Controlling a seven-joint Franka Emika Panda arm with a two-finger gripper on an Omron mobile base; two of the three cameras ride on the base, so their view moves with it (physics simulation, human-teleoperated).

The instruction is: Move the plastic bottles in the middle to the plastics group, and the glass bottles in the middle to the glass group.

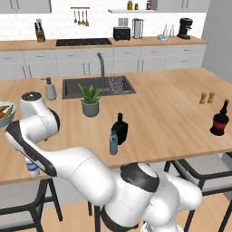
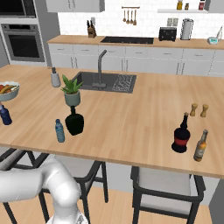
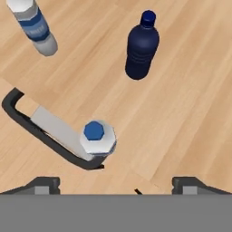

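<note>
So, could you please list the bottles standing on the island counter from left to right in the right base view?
Small navy bottle → pale blue bottle → squat black bottle → red-labelled dark bottle → brown bottle.

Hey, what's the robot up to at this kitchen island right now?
The arm is sorting bottles. Its gripper hangs open over a blue-capped bottle standing near the counter's front edge, beside the navy bottle and a blue-labelled bottle. In the middle, the pale blue bottle and the squat black bottle are not yet moved.
</note>
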